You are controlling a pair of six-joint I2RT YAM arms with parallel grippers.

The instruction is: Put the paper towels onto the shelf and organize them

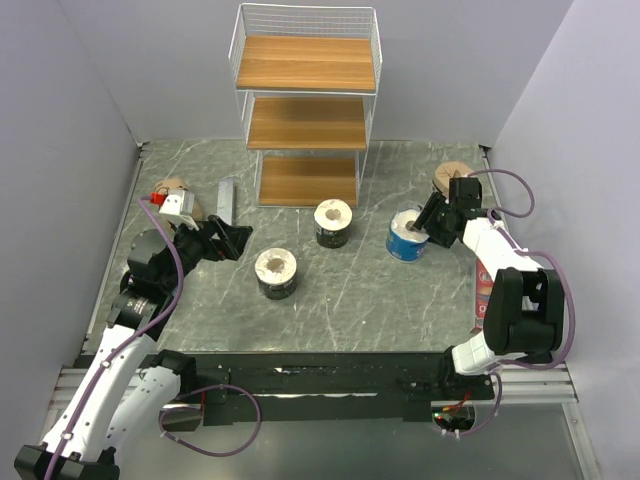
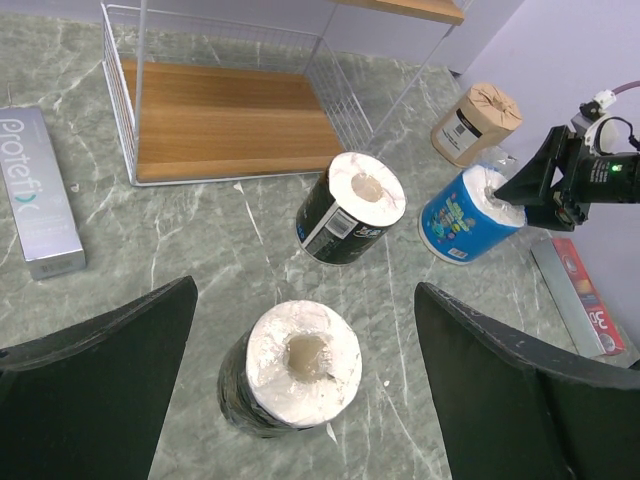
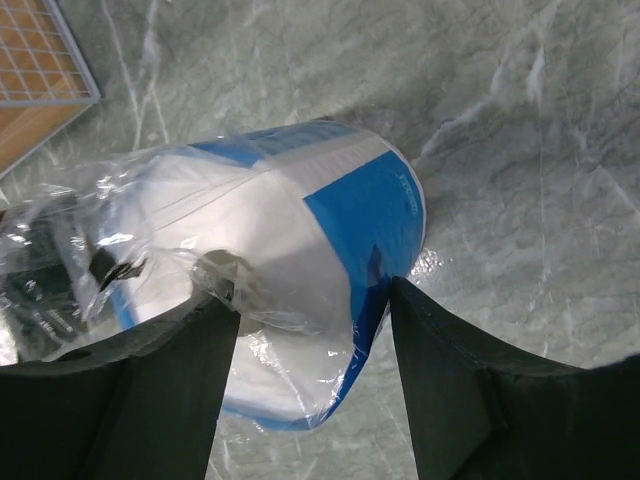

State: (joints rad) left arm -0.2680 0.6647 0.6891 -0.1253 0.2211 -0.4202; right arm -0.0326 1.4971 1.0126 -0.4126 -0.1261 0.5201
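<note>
The right end effector (image 3: 310,292) pinches the wall of a blue-and-white plastic-wrapped paper towel roll (image 3: 345,200), with one finger at its centre hole and the other outside. The roll sits on the grey marbled counter (image 1: 350,300), front-right of the white-wire, brown-board shelf (image 1: 306,110). The left end effector (image 2: 305,288) is spread wide near an upright black-wrapped roll (image 2: 290,365), not touching it.
</note>
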